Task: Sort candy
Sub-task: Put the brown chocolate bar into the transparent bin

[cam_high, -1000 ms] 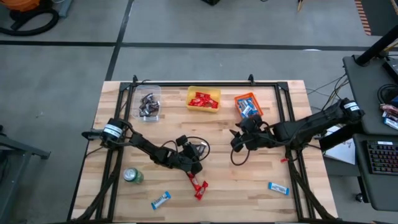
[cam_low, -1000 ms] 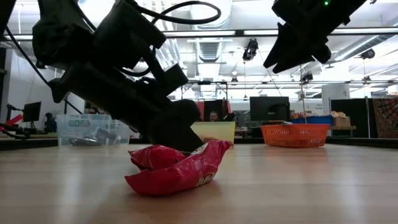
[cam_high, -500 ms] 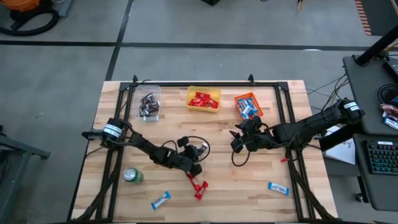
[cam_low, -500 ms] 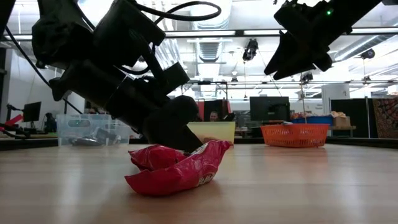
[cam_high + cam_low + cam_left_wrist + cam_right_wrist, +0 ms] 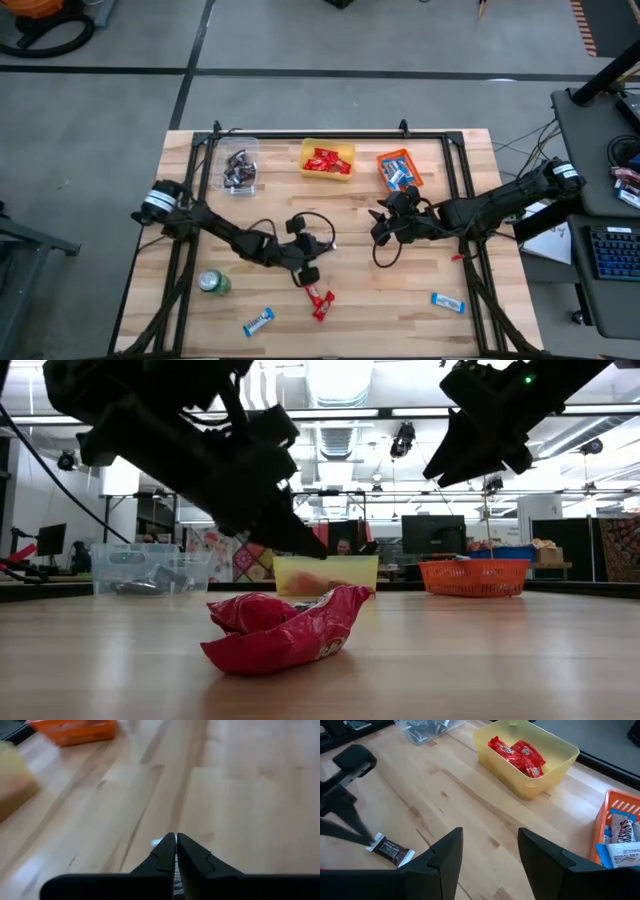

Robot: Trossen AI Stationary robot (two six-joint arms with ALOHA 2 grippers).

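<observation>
My left gripper hovers above the table's middle, shut and empty. In the low view its fingertips are well above the wood. Just nearside of it, two red candies lie on the table, and they also show in the low view. One blue-and-white candy lies near the front edge, another at the front right. My right gripper hangs open right of centre, nothing between its fingers. A dark brown candy lies on the table near my left gripper. The fingers slant downward. A pale scrap of the candy's wrapper shows beside the shut fingers in the left wrist view.
Along the far edge stand a clear bin with dark candies, a yellow bin with red ones and an orange basket with blue-and-white ones. A round green can stands at the front left.
My left gripper has risen from just above the table by the red candies and drawn slightly toward the near side. The red candies have stayed where they were.
</observation>
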